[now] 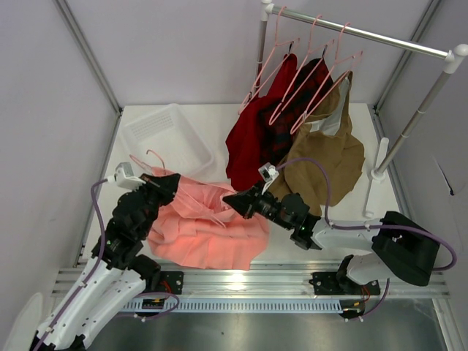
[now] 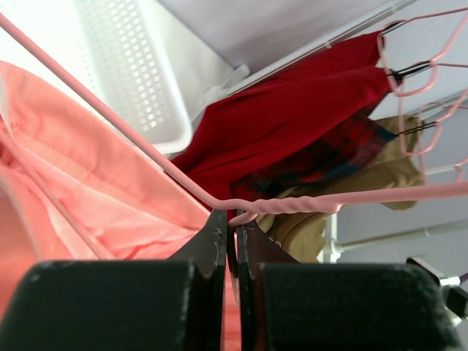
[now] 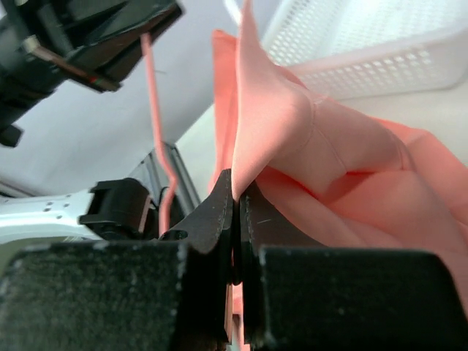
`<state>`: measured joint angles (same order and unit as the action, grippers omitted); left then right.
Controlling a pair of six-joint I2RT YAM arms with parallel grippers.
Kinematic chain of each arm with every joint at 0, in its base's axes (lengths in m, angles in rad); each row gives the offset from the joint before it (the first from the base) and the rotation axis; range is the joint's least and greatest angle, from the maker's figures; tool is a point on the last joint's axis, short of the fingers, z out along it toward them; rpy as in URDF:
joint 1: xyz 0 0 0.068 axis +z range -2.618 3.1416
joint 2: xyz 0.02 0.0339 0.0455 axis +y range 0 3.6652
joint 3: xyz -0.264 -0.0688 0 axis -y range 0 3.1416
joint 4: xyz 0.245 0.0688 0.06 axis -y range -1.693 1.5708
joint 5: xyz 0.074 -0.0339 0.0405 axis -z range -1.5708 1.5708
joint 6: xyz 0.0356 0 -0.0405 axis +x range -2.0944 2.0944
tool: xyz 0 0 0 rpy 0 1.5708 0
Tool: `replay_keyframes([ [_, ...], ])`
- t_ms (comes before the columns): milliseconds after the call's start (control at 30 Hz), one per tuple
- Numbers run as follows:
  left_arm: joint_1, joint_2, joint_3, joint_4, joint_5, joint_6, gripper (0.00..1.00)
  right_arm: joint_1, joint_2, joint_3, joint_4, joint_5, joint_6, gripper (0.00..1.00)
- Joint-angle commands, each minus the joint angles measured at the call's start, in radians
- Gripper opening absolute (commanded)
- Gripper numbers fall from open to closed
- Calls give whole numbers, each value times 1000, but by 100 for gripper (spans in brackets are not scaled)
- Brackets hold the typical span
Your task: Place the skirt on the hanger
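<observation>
The salmon-pink skirt [image 1: 208, 230] lies bunched on the table between my two arms. My left gripper [image 1: 170, 182] hovers over its left edge, shut on the pale-pink hanger [image 1: 151, 153]. In the left wrist view the jaws [image 2: 231, 218] pinch the hanger [image 2: 292, 204] just below its twisted neck, and the skirt [image 2: 88, 183] lies to the left. My right gripper [image 1: 229, 199] is shut on a raised fold of the skirt. The right wrist view shows that gripper [image 3: 237, 187] clamping the skirt [image 3: 329, 161], with the hanger wire [image 3: 156, 131] hanging left of it.
A white perforated basket [image 1: 164, 135] stands at the back left. At the back right a silver rail [image 1: 365, 34] on a white stand carries several pink hangers, a dark red garment [image 1: 252, 135], a plaid one and a tan-brown one [image 1: 329, 157]. The tan garment hangs close behind my right arm.
</observation>
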<state>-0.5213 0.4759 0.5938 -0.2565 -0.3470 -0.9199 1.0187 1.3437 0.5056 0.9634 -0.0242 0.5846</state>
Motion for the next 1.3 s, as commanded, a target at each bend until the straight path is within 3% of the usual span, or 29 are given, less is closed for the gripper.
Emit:
replay_keyframes([
  [0,10,-25,-44,57,-69,-5,0,-45,44,-25,110,-37,43,0],
  [233,10,10,-118,132,-49,18,0,-100,115,-67,130,-89,70,0],
  [333,10,24,-132,158,-40,38,0,-123,103,-61,2,-68,75,0],
  [467,10,30,-140,178,-18,72,0,-127,17,-23,-344,19,47,1],
  [567,10,27,-147,197,2,84,0,-127,-67,40,-599,93,14,15],
  [633,10,26,-152,207,12,88,0,-127,-130,92,-775,142,18,39],
  [667,10,23,-149,209,13,89,0,-127,-152,111,-831,150,23,40],
  [700,10,21,-152,211,19,89,0,-127,-187,131,-877,156,24,49],
  [800,10,21,-153,218,34,90,0,-124,-244,230,-1086,176,46,59],
  [1000,10,29,-167,224,54,76,0,-56,-229,488,-1276,179,28,60],
  [1100,10,20,-183,226,57,67,0,33,-129,618,-1310,231,11,64],
  [1267,10,-5,-192,204,51,62,0,90,84,718,-1296,198,50,61],
])
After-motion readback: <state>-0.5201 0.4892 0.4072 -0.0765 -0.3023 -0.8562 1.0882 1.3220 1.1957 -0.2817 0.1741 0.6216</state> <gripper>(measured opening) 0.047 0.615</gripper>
